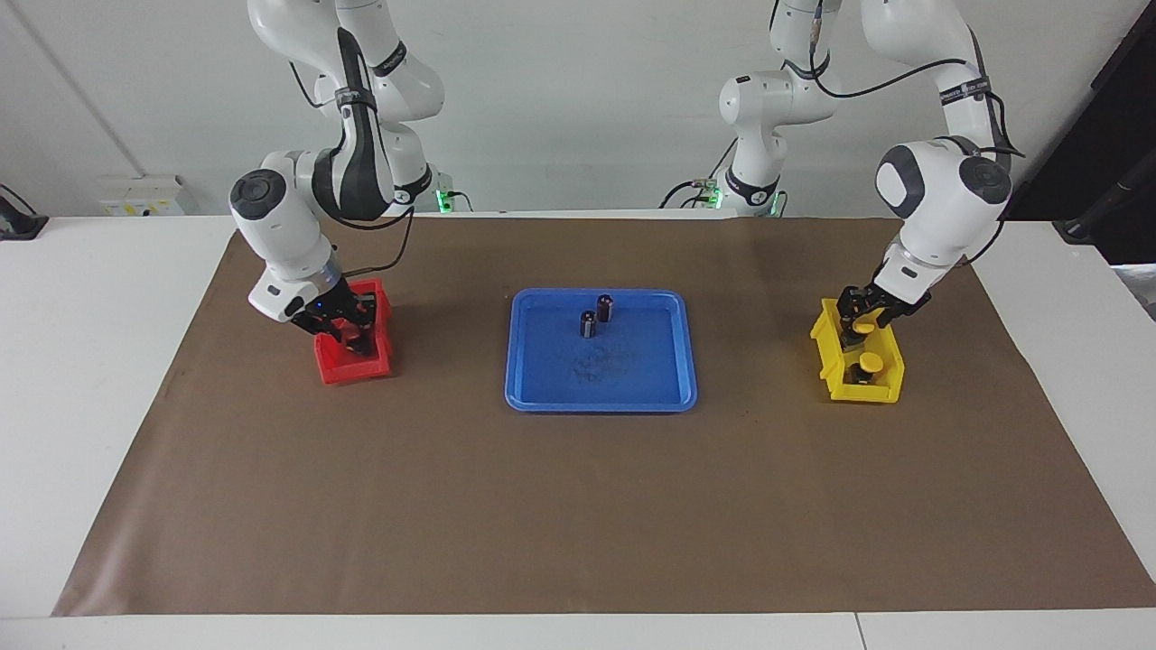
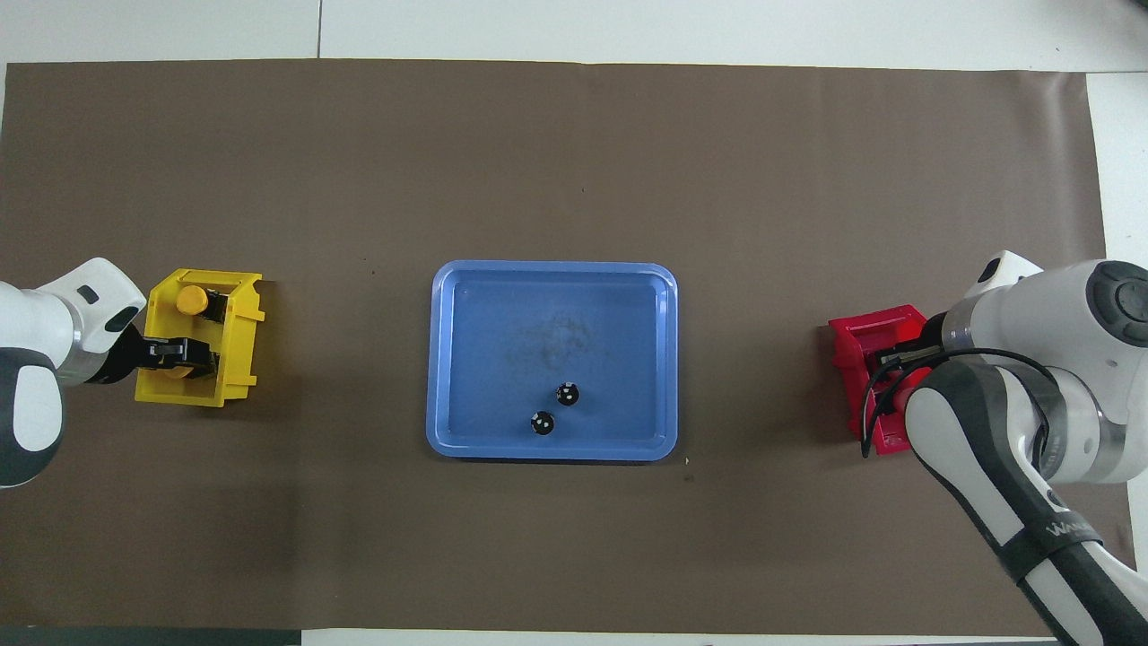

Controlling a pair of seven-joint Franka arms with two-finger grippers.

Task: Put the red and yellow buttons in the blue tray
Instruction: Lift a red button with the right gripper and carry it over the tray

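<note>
We see the left gripper down in the yellow bin at the left arm's table edge, its fingers around one yellow button, the other yellow button just beside it, while the right gripper sits in the red bin at the right arm's edge – grip unclear, red buttons hidden – and we judge either lift could snag a bin wall, dragging it, before reaching the blue tray mid-table

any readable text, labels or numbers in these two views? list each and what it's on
"WA…": white letters on the black band of the right arm, overhead view; cut off, the rest unreadable.
Black band on the left arm, facing view: white print, too small to read.
Blue tray, yellow bin, red bin, two dark cylinders: no text.
</note>
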